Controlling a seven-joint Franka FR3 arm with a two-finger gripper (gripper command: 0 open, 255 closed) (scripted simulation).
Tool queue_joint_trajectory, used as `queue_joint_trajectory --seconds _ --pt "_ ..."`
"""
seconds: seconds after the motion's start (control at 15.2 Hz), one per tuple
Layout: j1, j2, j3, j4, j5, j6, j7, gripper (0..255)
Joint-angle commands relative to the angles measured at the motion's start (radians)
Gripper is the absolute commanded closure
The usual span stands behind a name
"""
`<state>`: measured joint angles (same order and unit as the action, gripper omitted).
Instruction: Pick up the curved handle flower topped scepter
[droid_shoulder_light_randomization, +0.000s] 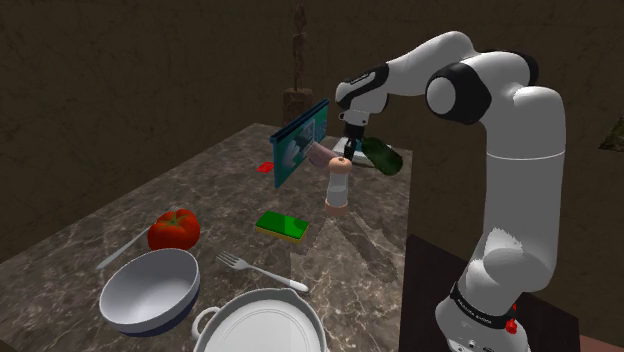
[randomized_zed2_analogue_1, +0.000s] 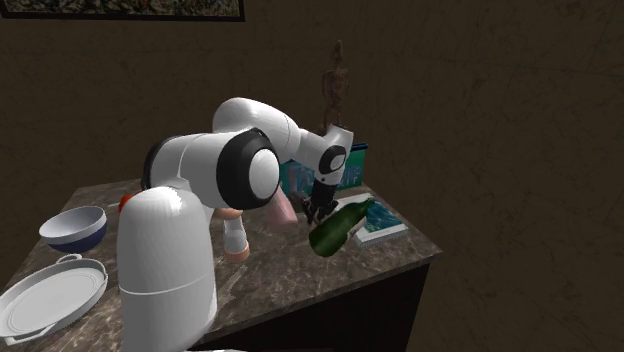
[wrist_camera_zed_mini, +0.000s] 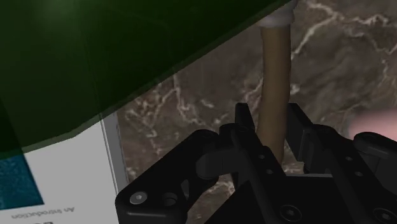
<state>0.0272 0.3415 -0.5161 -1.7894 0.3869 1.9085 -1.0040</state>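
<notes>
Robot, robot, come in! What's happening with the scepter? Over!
End effector shut on scepter. Tan handle clasped, lift unclear. Green bottle tilted close beside, crowding.

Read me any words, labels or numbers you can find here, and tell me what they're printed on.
"An Introduction": upside down on the white book cover by the green bottle; it is small, so the last letters are uncertain.
Teal upright book: any print is too blurred to read.
Red mark on the arm's base: too small to read.
</notes>
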Motion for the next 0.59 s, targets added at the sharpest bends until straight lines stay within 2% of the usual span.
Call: queue_joint_trajectory --seconds 0.0,0.53 --pt "0.001 -0.011 -0.003 0.014 -0.008 -0.022 0.008 255" --pt "0.003 -0.047 -0.012 0.075 -0.035 -0.110 0.039 255"
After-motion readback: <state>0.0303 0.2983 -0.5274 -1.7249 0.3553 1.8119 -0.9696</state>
